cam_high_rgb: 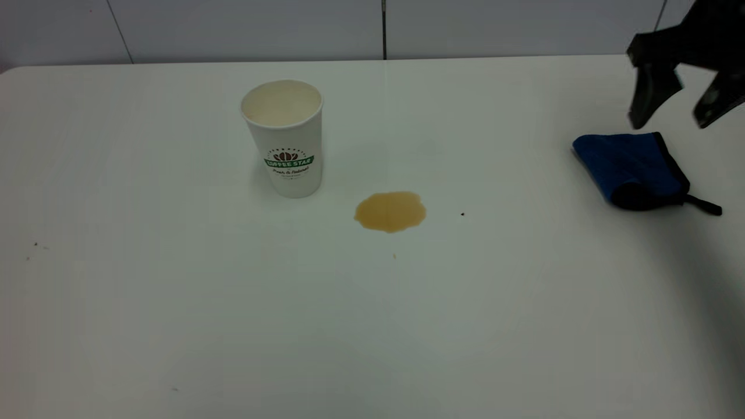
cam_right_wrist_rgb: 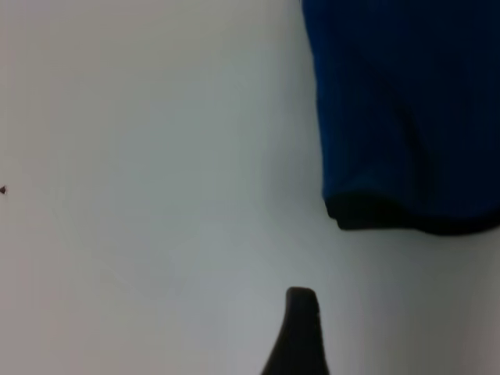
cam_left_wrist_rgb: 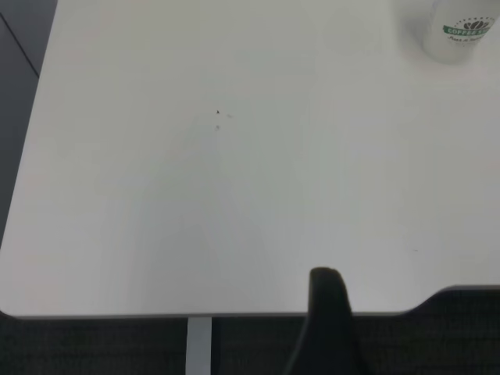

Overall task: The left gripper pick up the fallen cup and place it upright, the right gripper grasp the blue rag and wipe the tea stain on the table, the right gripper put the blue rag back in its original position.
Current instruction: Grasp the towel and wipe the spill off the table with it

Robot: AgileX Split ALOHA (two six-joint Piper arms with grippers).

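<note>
Standing upright already, cup (cam_high_rgb: pixel 283 137) left of centre on table (cam_high_rgb: pixel 174 302). Stain (cam_high_rgb: pixel 390 211) not wiped. Right pincer (cam_high_rgb: pixel 669 119) spread, above rag (cam_high_rgb: pixel 631 169) at far right, no grasp yet. Left pincer (cam_left_wrist_rgb: pixel 328 328) retracted; spread or not, cannot tell.

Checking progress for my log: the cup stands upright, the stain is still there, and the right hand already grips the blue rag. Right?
Not quite. In the exterior view the right hand hangs open above the blue rag, not gripping it. The cup is upright and the tea stain remains.
</note>
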